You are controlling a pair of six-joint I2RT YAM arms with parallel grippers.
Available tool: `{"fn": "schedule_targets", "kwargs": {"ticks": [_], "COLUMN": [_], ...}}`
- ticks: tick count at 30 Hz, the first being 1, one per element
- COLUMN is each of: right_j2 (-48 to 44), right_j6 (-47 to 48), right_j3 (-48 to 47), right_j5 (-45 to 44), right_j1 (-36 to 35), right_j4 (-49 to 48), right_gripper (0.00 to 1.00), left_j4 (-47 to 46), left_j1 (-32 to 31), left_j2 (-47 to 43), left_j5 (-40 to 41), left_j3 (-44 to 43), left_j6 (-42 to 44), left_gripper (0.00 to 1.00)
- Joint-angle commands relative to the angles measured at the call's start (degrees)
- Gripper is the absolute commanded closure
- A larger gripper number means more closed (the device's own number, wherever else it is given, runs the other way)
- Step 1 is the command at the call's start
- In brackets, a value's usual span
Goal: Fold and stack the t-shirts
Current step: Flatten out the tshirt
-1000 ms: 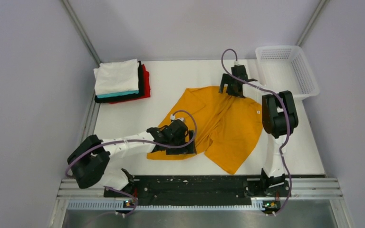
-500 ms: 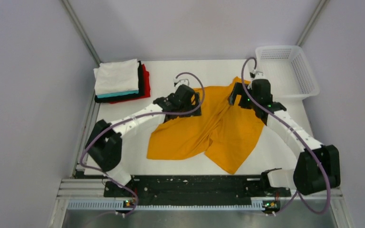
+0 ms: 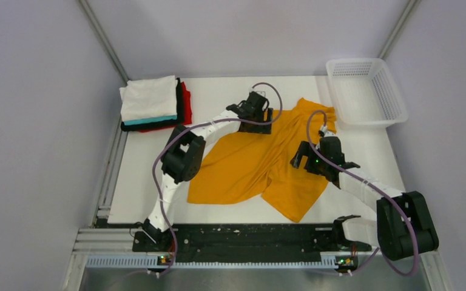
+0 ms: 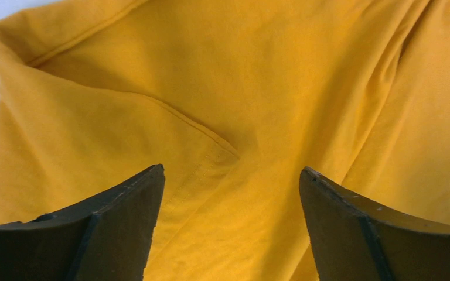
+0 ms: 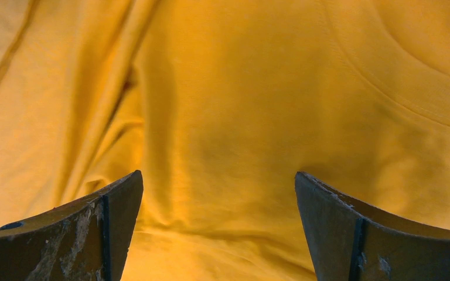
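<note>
Shirts: five in all. One orange shirt [image 3: 249, 170] lies loose, and four are folded in a stack [image 3: 153, 104].
Stack: white shirt [image 3: 148, 97] on top, with the edges of the teal shirt [image 3: 151, 120], black shirt [image 3: 180, 100] and red shirt [image 3: 187, 104] showing under it. It sits at the far left corner of the table [image 3: 218, 91].
Orange shirt: rumpled and unfolded at mid-table, well apart from the stack. Its far right corner is just beside the basket [image 3: 364, 61].
Basket: one, white mesh, at the far right corner.
Arms: two.
Left gripper [image 3: 260, 121]: over the orange shirt's far edge. Its fingers [image 4: 123, 228] are spread wide with a sleeve seam showing between them, and nothing is gripped.
Right gripper [image 3: 312, 163]: over the shirt's right part, near the collar's curve. Its fingers [image 5: 82, 234] are spread wide and hold nothing.
Contact: cannot tell whether either gripper's fingertips touch the cloth.
</note>
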State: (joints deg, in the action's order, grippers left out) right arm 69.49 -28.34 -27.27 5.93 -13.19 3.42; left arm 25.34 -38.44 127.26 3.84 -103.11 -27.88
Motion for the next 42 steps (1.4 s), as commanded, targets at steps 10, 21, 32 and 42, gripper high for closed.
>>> {"fn": "schedule_targets", "kwargs": {"ticks": [10, 21, 32, 42], "right_j2": [2.88, 3.28, 3.88, 5.09], "right_j6": [-0.03, 0.13, 0.25, -0.18], "right_j3": [0.98, 0.6, 0.23, -0.1], "right_j5": [-2.29, -4.97, -5.67, -5.67], "right_j1": [1.0, 1.01, 1.0, 1.13], "right_j4": [-3.04, -3.6, -1.12, -0.49], "right_gripper": [0.01, 0.01, 0.01, 0.01], "left_j4": [8.46, 12.54, 11.91, 5.95], "left_j1": [-2.25, -2.88, -1.9, 7.27], "left_j2": [7.36, 7.23, 3.79, -2.6], "left_j5": [10.94, 22.17, 30.06, 31.62], "left_j3": [-9.05, -11.83, -10.52, -2.55], "left_j6": [4.2, 3.28, 1.53, 7.03], "left_gripper": [0.38, 0.56, 1.0, 1.0]}}
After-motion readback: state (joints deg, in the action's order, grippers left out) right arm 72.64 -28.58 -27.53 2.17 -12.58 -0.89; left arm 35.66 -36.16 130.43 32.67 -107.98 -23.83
